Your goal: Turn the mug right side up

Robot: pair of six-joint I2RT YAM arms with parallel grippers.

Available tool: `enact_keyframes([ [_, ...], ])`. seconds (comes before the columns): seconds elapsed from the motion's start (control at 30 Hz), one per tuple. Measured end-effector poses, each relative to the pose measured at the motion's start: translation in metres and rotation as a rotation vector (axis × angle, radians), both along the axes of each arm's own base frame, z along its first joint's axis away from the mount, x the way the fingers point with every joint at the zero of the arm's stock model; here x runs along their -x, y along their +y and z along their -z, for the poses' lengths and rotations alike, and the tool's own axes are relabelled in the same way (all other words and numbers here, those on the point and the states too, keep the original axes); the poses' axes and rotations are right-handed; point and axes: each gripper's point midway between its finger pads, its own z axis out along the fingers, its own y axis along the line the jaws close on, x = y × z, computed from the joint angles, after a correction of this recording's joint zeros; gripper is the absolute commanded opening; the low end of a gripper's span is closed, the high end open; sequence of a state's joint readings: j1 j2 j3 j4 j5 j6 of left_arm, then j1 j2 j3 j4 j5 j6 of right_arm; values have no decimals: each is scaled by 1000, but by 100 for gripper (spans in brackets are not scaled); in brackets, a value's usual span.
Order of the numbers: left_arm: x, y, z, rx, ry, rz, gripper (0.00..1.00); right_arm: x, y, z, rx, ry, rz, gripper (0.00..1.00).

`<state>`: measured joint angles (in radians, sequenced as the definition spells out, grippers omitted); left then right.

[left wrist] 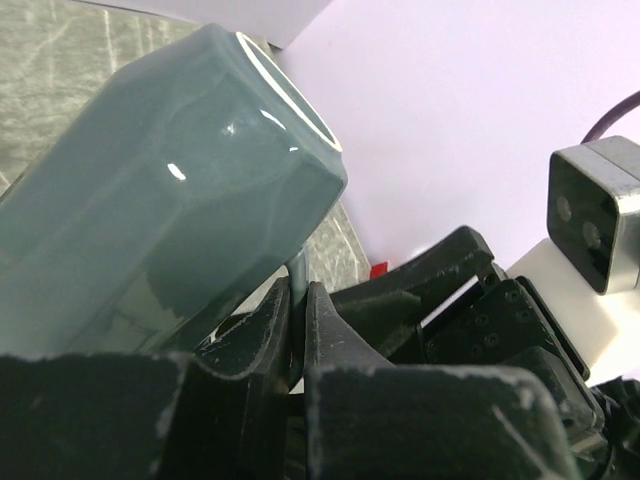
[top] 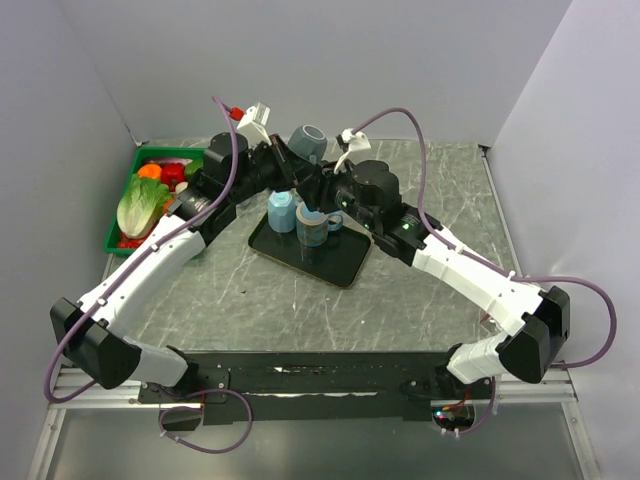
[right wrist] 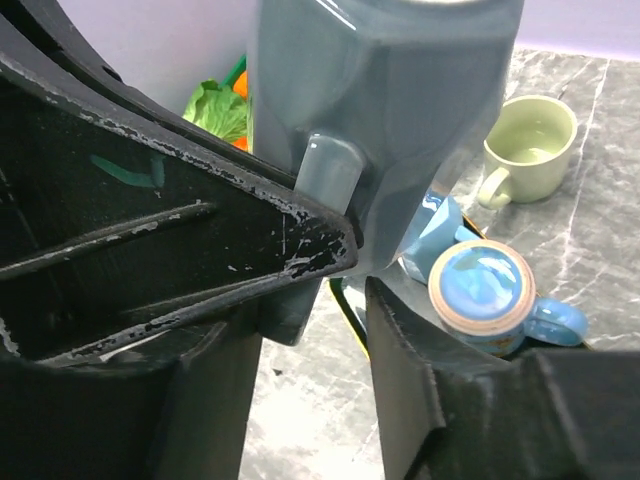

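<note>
Nearest us, both arms are leaning in from their bases over the table (top: 250, 300), tips close together above the black tray (top: 335, 268). On that tray we are seeing an upside-down blue mug (right wrist: 480, 295), its pale foot ring facing up, with a second blue cup (right wrist: 432, 222) just behind it. Above the tray's far side the grey mug (top: 308, 140) is hanging in the air, clear of the table, tilted with its base angling upward. The left gripper (left wrist: 298, 305) is pinching the mug's thin handle (left wrist: 296, 270), its pads pressed almost together on either side of it. The right gripper (right wrist: 335, 300) is sitting right under the grey mug, fingers apart on either side of its lower wall beside the handle; we are unable to tell whether they are pressing on it. Beyond, a green mug (right wrist: 530, 140) is standing upright on the table, well apart from the tray. Farthest off to the left, a green bin (top: 118, 215) is holding a lettuce (top: 140, 205) and other bright produce.
</note>
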<state>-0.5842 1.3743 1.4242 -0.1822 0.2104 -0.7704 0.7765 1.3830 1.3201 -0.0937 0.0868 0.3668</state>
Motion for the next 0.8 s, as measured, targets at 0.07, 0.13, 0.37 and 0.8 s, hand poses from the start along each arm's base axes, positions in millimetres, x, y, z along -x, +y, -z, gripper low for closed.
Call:
enact_keyframes([
  [0.07, -2, 1, 0, -1, -3, -9, 1, -1, 2, 0, -10, 10, 2, 41],
  [0.13, -3, 1, 0, -3, -8, -15, 1, -1, 4, 0, -24, 21, 6, 36],
  [0.37, -7, 0, 2, -1, -23, -25, 1, -2, 4, 1, -61, 60, 36, 52],
  [0.8, -11, 2, 5, 10, -43, -65, 1, -8, -7, 9, -89, 120, 122, 63],
])
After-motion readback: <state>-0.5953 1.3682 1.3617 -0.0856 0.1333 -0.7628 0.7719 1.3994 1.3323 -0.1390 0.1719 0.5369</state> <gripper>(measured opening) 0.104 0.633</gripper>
